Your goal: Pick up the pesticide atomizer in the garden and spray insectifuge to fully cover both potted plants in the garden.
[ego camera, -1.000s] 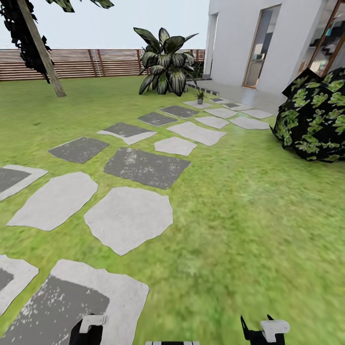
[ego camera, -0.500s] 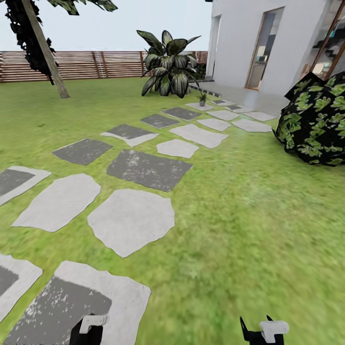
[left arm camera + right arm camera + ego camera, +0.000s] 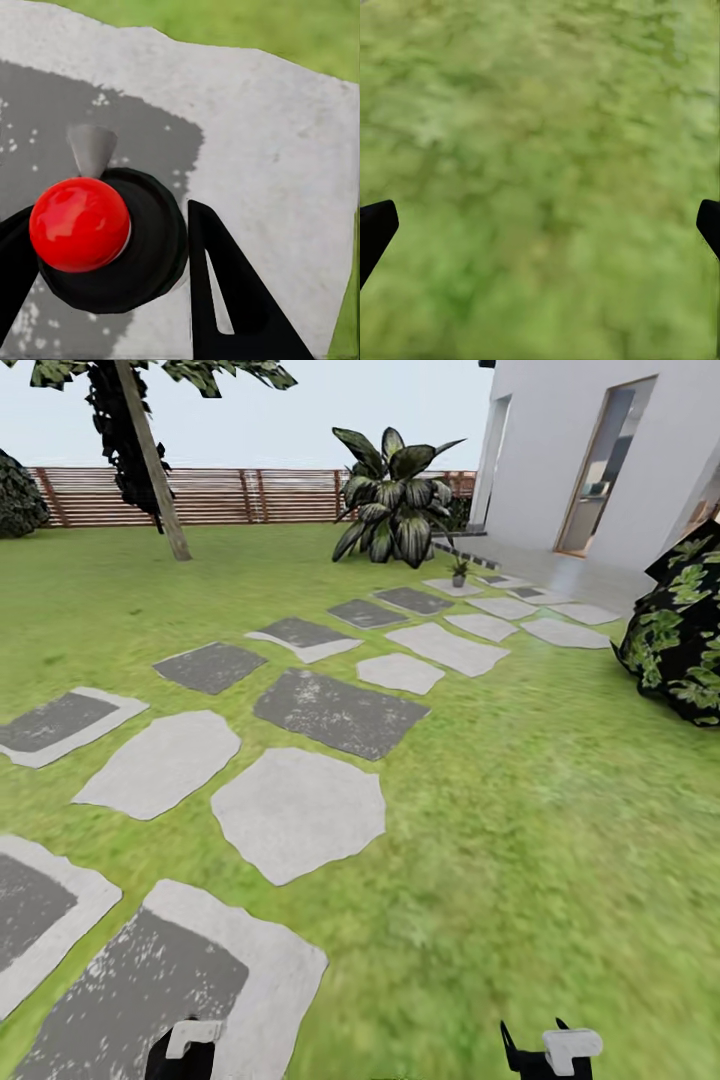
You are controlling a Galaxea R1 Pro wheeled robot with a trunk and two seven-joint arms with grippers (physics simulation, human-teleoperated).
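Jaws of the left gripper (image 3: 188, 1055) stand apart in its wrist view, with the pesticide atomizer between them. Beneath them is a grey stepping stone (image 3: 262, 135) with a dark worn patch. In front of it sits a red ball (image 3: 79, 223) on a black round body that I take to be the atomizer.

From the head camera, a leaning tree trunk (image 3: 150, 460) rises at about eleven o'clock before the brown slatted fence (image 3: 230, 495). More stepping stones (image 3: 335, 712) run across the lawn (image 3: 520, 810) from seven o'clock up toward one. At the far end of that path, near twelve to one o'clock, stands what I judge to be a potted plant (image 3: 395, 500). It is a rosette of broad pointed, pale-streaked leaves, and I can make out no pot. Just beside it, nearer the white house (image 3: 560, 450), is a tiny plant in a grey pot (image 3: 459, 572). A dark leafy bush (image 3: 685, 630) sits at three o'clock.

The right gripper (image 3: 545, 1052) hangs over bare grass, jaws wide apart and empty.

The pesticide atomizer is between the left gripper's jaws, so the robot is probably in transit. Such a slender spray bottle is likely light, stiff and smooth-sided, and easy to tip over. I would clamp it across the body below the trigger head and keep it upright, leaving the trigger free.
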